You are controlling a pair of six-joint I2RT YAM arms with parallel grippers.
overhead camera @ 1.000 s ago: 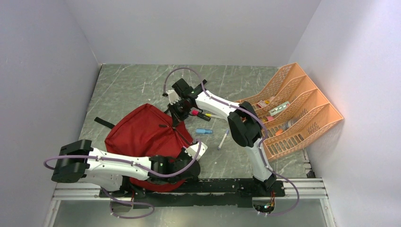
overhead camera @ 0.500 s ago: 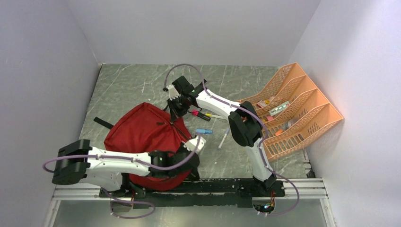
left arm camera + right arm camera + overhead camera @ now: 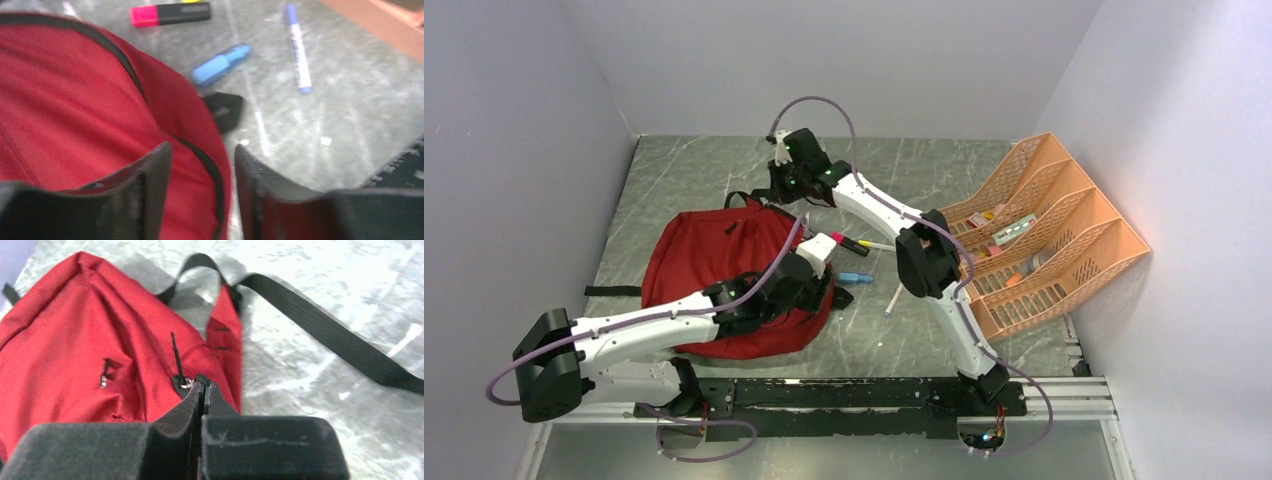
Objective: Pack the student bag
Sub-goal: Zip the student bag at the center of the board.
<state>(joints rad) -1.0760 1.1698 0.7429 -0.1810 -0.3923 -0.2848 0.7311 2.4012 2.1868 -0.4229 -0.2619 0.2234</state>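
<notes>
Plainly, the right end effector was pinched shut on the zipper pull of the student bag. The left end effector stood partly open, its fingers apart over the bag's black-trimmed edge. The bag lay on the surface, left of centre in the overhead frame, with a blue marker just beside it.

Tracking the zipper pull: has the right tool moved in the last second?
Yes. The right tool, gripping the student bag, went toward the far wall, away from the orange organiser.
</notes>
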